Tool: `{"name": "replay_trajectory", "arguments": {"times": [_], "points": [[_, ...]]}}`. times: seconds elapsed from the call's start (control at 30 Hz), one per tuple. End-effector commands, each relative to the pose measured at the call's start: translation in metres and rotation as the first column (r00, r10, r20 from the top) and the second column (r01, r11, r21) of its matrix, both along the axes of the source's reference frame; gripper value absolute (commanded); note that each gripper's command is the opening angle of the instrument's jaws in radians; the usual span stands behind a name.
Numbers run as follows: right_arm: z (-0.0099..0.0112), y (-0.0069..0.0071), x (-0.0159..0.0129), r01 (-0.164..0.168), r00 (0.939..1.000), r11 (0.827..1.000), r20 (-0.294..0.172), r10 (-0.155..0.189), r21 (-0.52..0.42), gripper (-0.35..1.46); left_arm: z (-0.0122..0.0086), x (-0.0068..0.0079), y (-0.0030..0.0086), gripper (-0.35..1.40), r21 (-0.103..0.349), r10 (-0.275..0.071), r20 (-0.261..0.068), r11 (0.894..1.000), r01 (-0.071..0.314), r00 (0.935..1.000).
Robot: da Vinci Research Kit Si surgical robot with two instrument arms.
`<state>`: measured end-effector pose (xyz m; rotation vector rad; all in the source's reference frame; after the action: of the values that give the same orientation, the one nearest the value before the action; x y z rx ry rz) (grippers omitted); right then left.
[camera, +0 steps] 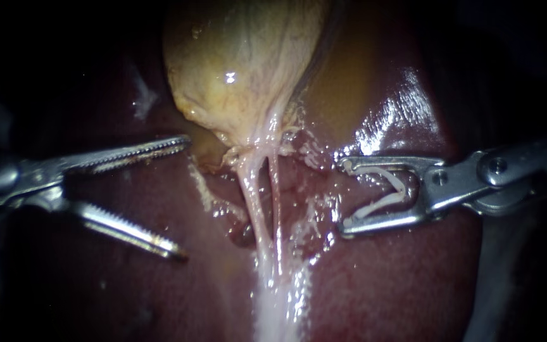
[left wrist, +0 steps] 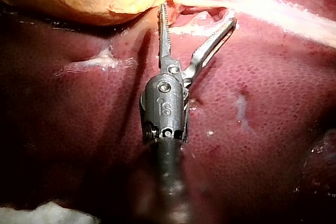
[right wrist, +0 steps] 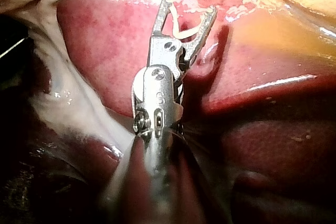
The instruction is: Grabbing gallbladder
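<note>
Left instrument [camera: 185, 197] agape, gallbladder [camera: 242, 63] just ahead; right instrument [camera: 346, 196] holds clip [camera: 387, 190]

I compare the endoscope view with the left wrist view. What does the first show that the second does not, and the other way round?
Only the endoscope view: the right instrument, holding a white clip between its jaws, beside the tubes. Only the left wrist view: the dark shaft of the left instrument. Both: the left instrument with its toothed jaws open, the yellowish gallbladder, the pale tubes leaving it, and the red liver.
</note>
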<state>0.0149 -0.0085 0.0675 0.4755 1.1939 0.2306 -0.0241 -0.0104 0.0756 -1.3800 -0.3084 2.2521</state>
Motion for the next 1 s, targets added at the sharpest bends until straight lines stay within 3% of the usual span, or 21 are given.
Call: {"name": "replay_trajectory", "arguments": {"times": [0.03,0.3,0.57,1.0], "points": [[0.0000,0.0000,0.0000,-0.001,1.0000,1.000,0.000,0.001,0.001,0.50,0.0000,0.0000,0.0000,0.99,-0.001,0.000,0.000,1.000,0.000,1.0000],[0.0000,0.0000,0.0000,-0.001,1.0000,1.000,0.000,0.001,0.001,0.50,0.0005,-0.0012,0.0005,0.69,0.062,-0.038,-0.002,0.997,0.038,0.9993],[0.0000,0.0000,0.0001,-0.001,1.0000,1.000,0.001,0.001,0.001,0.50,0.0020,-0.0026,0.0017,0.41,0.096,-0.065,-0.007,0.993,0.066,0.9978],[0.0000,0.0000,0.0001,-0.001,1.0000,1.000,0.001,0.001,0.001,0.50,0.0046,-0.0028,0.0035,0.27,0.097,-0.105,-0.025,0.990,0.107,0.9941]]}}
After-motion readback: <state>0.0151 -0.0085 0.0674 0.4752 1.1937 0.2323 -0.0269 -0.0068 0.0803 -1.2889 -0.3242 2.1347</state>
